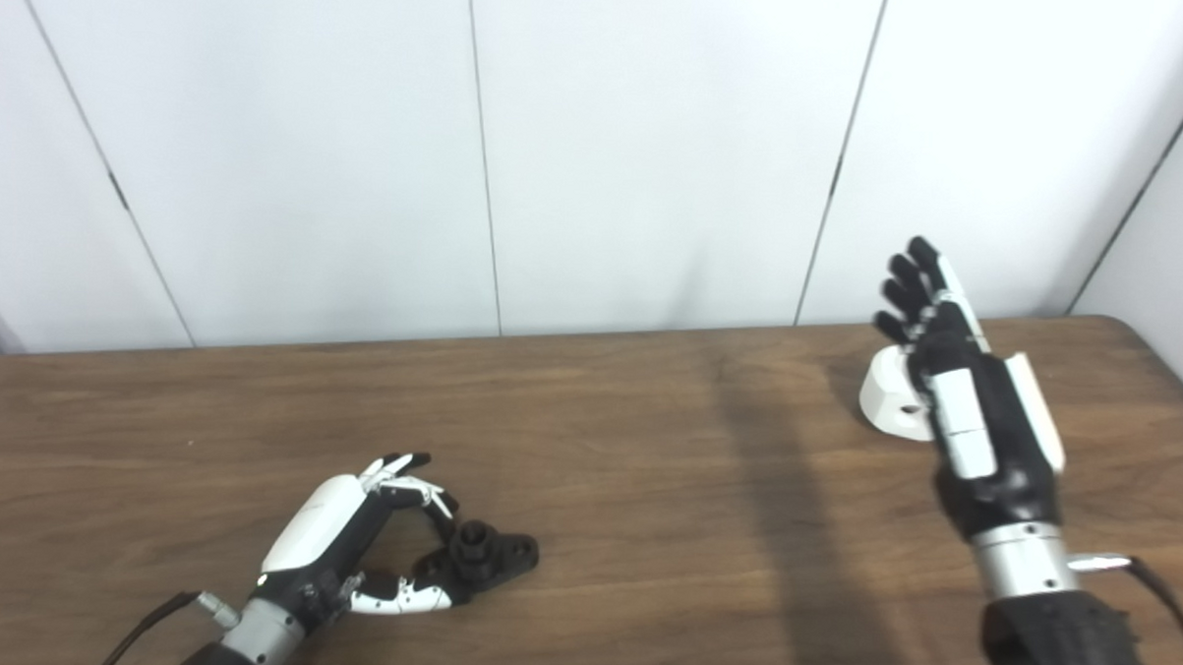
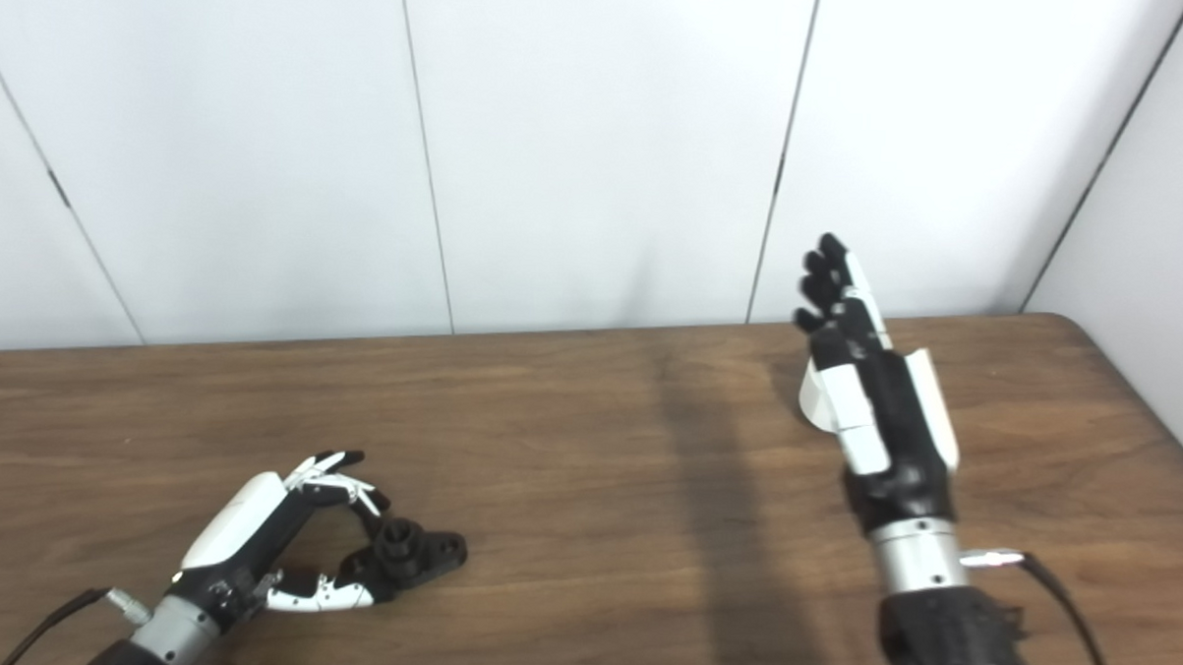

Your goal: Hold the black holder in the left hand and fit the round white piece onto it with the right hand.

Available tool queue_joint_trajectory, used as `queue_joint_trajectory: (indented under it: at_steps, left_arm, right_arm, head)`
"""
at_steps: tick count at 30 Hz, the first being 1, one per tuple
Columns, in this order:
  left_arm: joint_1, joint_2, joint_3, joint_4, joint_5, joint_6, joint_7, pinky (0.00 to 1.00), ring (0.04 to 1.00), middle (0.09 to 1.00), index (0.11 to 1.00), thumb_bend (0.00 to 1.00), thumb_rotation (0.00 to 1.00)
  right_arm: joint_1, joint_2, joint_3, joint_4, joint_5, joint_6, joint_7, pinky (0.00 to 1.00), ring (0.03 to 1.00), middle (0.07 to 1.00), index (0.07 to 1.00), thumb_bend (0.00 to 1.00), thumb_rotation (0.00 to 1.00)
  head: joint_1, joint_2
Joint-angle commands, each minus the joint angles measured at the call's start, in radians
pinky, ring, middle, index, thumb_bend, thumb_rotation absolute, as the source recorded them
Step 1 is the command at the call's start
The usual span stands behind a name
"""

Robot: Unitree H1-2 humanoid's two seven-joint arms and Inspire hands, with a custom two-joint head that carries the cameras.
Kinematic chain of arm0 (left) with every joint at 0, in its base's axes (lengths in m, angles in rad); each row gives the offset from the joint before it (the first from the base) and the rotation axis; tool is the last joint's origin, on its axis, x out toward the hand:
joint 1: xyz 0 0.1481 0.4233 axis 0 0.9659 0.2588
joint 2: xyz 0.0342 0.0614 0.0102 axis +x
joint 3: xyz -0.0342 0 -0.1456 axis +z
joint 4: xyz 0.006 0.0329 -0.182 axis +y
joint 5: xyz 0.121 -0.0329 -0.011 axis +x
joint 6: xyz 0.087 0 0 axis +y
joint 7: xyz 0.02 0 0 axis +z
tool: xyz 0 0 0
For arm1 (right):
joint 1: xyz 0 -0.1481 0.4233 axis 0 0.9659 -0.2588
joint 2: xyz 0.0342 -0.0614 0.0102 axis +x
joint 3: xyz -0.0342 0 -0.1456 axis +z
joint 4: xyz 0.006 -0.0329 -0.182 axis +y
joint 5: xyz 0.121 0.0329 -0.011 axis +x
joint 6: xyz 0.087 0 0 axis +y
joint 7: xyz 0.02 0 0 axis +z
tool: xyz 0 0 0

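Observation:
The black holder (image 1: 485,555) lies on the wooden table (image 1: 646,472) at the front left, its short round post pointing up. My left hand (image 1: 348,541) curls around its left end, with the thumb against the base and the fingertips (image 1: 438,504) at the post. The round white piece (image 1: 889,397) sits at the back right and shows a small hole in its side. My right hand (image 1: 963,405) is raised just right of it and partly hides it, fingers stretched up and apart, holding nothing. The same piece (image 2: 813,399) peeks out left of the right hand (image 2: 874,401).
White wall panels (image 1: 598,156) rise directly behind the table's far edge. The table's rounded back right corner (image 1: 1133,332) is close to the right hand. A cable (image 1: 1163,599) trails from the right wrist.

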Motion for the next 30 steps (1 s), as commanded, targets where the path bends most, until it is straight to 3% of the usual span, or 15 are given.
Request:
queue_joint_trajectory:
  at_steps: [1, 7, 12, 18, 21, 23, 25, 30]
  left_arm:
    - [-0.021, 0.007, 0.005, 0.011, 0.009, -0.022, 0.014, 1.00, 0.936, 0.706, 0.481, 0.52, 0.05]
    - [-0.022, 0.017, 0.003, 0.015, 0.005, -0.032, 0.004, 1.00, 0.931, 0.705, 0.481, 0.52, 0.05]
    - [-0.029, 0.029, 0.000, 0.035, 0.011, -0.058, 0.002, 1.00, 0.929, 0.706, 0.481, 0.52, 0.05]
    - [-0.035, 0.037, -0.001, 0.058, 0.004, -0.075, -0.011, 1.00, 0.926, 0.704, 0.481, 0.52, 0.05]
    - [-0.036, 0.043, 0.003, 0.062, 0.002, -0.074, -0.018, 1.00, 0.929, 0.706, 0.481, 0.52, 0.05]
    - [-0.035, 0.049, 0.006, 0.064, 0.001, -0.075, -0.021, 1.00, 0.927, 0.706, 0.481, 0.52, 0.05]
    - [-0.033, 0.053, 0.009, 0.057, -0.004, -0.069, -0.028, 1.00, 0.926, 0.708, 0.481, 0.52, 0.04]
    - [-0.027, 0.058, 0.022, 0.041, -0.025, -0.059, -0.043, 1.00, 0.926, 0.710, 0.481, 0.52, 0.04]
  right_arm:
    - [-0.011, -0.032, -0.030, -0.040, -0.025, -0.033, -0.014, 0.90, 0.960, 0.952, 0.952, 0.52, 0.83]
    - [0.004, -0.082, -0.109, -0.044, -0.019, -0.026, -0.025, 0.98, 0.986, 0.961, 0.946, 0.50, 0.82]
    - [0.007, -0.091, -0.172, -0.071, 0.000, 0.030, -0.040, 0.98, 0.973, 0.943, 0.925, 0.52, 0.81]
    - [0.015, -0.087, -0.178, -0.088, -0.009, 0.053, -0.050, 0.96, 0.953, 0.927, 0.911, 0.52, 0.79]
    - [0.023, -0.114, -0.156, -0.047, -0.130, 0.018, -0.068, 0.90, 0.936, 0.917, 0.882, 0.53, 0.78]
    - [0.030, -0.145, -0.149, 0.008, -0.193, -0.025, -0.071, 0.88, 0.928, 0.909, 0.861, 0.52, 0.65]
    - [0.035, -0.172, -0.154, 0.067, -0.202, -0.058, -0.065, 0.81, 0.891, 0.891, 0.835, 0.57, 0.45]
    - [0.025, -0.246, -0.153, 0.217, -0.202, -0.082, -0.047, 0.74, 0.851, 0.882, 0.831, 0.70, 0.37]
  head:
    - [-0.003, 0.000]
    - [-0.010, 0.004]
    - [-0.015, 0.008]
    - [-0.049, 0.005]
    - [-0.093, 0.002]
    - [-0.123, 0.002]
    - [-0.138, 0.001]
    - [-0.189, -0.004]
